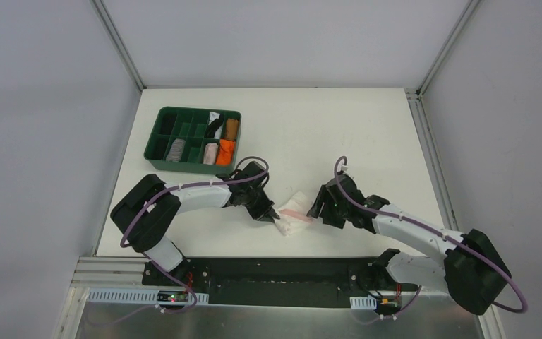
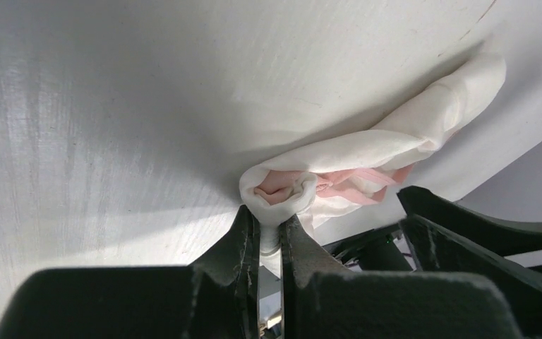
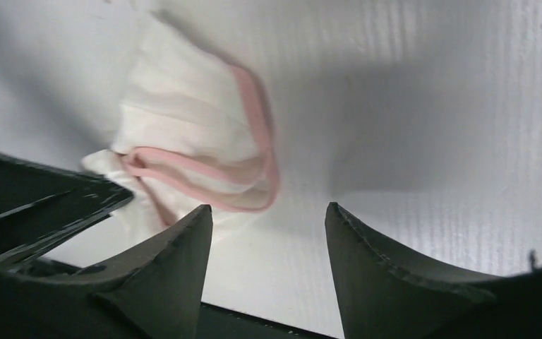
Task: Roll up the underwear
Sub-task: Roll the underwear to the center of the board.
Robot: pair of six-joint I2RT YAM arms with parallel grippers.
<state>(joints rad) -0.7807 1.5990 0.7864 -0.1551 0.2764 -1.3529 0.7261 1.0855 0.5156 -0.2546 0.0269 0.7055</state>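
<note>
On the table [image 1: 367, 127], the pale underwear [image 1: 294, 214] lies near the front edge between both arms, partly rolled. My left gripper [image 2: 270, 224] is clamped on its rolled end. My right gripper [image 3: 268, 219] hangs just beside the pink-edged end, jaws apart and empty. I judge we're mid-roll. Next: right grips that end and tightens the roll.

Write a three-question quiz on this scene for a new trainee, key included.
1. True or false: the left gripper is shut on the pale underwear.
2. The right gripper is: A) open, holding nothing; B) shut on the underwear; C) out of view.
3. Fill in: the green tray sits on the ____ arm's side of the table.
Key: 1 true; 2 A; 3 left.
</note>
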